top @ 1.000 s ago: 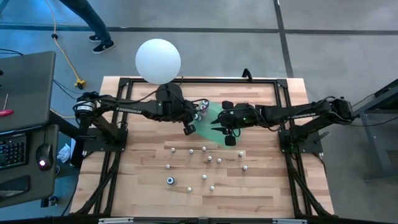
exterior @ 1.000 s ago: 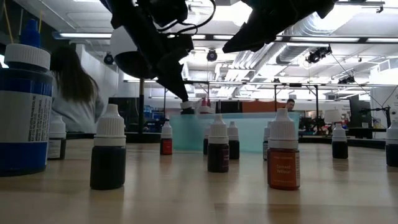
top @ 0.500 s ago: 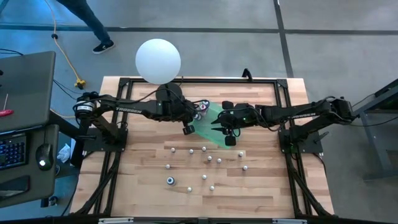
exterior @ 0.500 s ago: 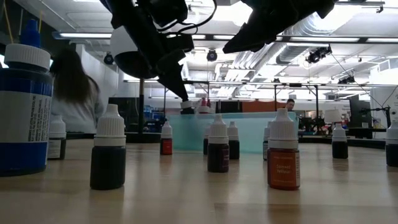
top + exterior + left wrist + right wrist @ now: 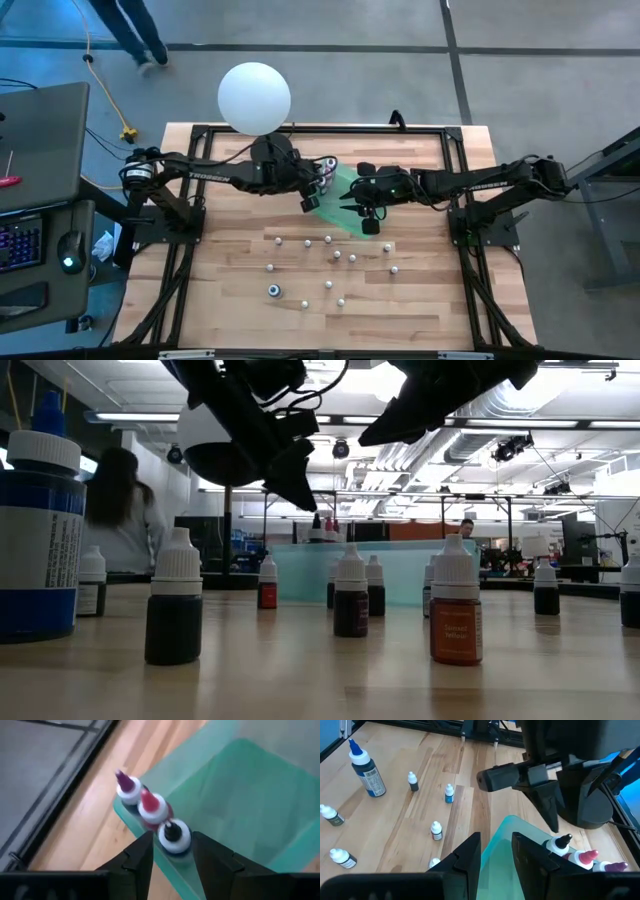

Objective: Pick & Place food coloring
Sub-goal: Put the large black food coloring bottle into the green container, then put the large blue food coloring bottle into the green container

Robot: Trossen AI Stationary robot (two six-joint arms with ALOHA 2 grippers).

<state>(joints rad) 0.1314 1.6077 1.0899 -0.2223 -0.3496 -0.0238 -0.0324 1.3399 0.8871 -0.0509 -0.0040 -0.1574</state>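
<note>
we are holding the left gripper open around the dark-capped bottle at the green tray edge, lining it beside two others

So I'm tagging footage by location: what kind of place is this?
Probably a robotics lab or open workshop. A wooden table in a black frame carries two arms, a desk with a keyboard stands beside it, and exposed ceiling ducts hang over further workstations.

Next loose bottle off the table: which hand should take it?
Right. The right hand is open and empty above the green tray, close to the loose bottles on the wood. The left hand is at the tray corner over the dark-tipped bottle.
</note>
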